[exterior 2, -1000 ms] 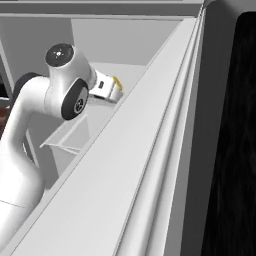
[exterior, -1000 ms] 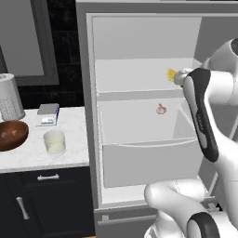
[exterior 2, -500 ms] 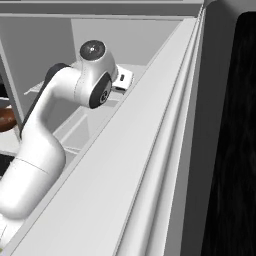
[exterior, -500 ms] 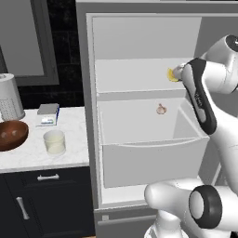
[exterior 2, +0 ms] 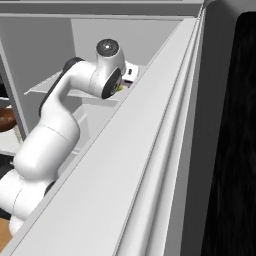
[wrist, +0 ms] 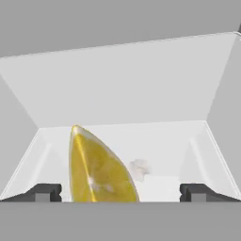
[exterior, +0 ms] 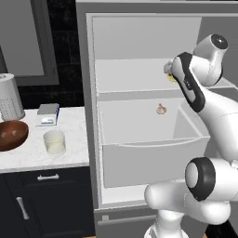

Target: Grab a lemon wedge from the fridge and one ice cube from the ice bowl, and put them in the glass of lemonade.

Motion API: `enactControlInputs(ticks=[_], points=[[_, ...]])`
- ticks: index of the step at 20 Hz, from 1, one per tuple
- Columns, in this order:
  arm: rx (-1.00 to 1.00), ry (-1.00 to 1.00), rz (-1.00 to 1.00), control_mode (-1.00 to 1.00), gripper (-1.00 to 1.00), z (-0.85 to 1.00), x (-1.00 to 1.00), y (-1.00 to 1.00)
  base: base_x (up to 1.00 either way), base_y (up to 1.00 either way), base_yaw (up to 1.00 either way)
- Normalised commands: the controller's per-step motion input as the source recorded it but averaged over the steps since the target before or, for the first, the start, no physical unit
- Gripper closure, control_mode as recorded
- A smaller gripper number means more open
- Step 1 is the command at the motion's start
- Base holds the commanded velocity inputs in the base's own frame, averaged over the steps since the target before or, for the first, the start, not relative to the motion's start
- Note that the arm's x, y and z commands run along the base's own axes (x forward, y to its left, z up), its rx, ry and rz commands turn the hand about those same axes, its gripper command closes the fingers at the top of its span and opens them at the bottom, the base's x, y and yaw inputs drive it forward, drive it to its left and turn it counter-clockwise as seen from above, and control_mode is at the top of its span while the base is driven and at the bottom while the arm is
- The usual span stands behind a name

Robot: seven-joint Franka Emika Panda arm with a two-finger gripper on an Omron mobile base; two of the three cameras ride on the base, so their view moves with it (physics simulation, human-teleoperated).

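Close up, lemon wedge (wrist: 99, 169) fills the gap ahead of the gripper (wrist: 120, 193): bright yellow, glossy, pointed tip up, paler rind edge along its left side. It stands between the two dark fingertips (wrist: 44, 192), nearer the left one, neither tip touching it. Jaws spread wide, holding nothing.

Wedge sits on a white fridge (exterior: 139, 60) shelf; from the left base view only a sliver of yellow (exterior: 172, 78) shows at the hand. Beyond the wedge, white back wall and side walls of the compartment. Below the hand, next shelf down, a small tan bulb (exterior: 161, 109), then a white drawer (exterior: 153, 160).

Well off to the hand's left, outside the fridge: pale marble counter (exterior: 69, 139) over dark cabinets. On it, glass (exterior: 54, 142) with pale liquid, brown bowl (exterior: 11, 135) just beside, cut by the frame edge, white perforated container (exterior: 9, 96) behind the bowl, a small flat box (exterior: 48, 114) toward the wall. Dark tile backsplash.
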Motion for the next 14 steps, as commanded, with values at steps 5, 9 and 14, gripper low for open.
enactControlInputs(ticks=[5, 9, 14], points=[[0.0, 0.0, 0.09, -1.0, -1.0, -0.23, 0.3, 0.0, 0.0, 0.0, 0.0], [0.0, 0.0, 0.09, -1.0, -1.0, -0.24, 0.01, 0.03, 0.0, 0.0, 0.0], [0.0, 0.0, 0.05, -1.0, -1.0, -0.1, 0.0, 0.05, 0.0, 0.0, 0.0]])
